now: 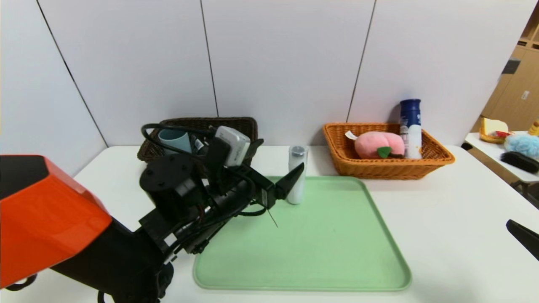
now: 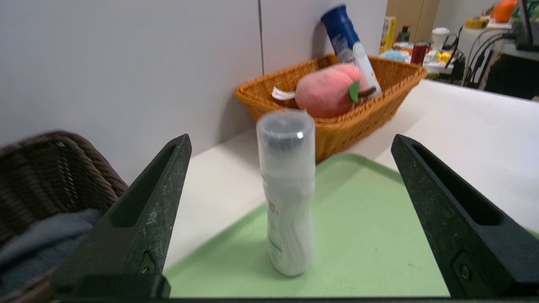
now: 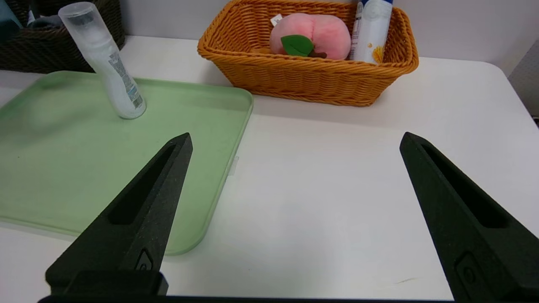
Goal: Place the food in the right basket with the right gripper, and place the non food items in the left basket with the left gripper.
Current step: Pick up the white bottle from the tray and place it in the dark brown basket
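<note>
Left gripper [image 2: 290,219], jaws spread wide and empty, is aimed at slim white bottle [image 2: 287,191] upright on green tray [image 2: 370,235]. Only this remains unsorted. Right gripper [image 3: 294,219] is parked open, empty.
</note>
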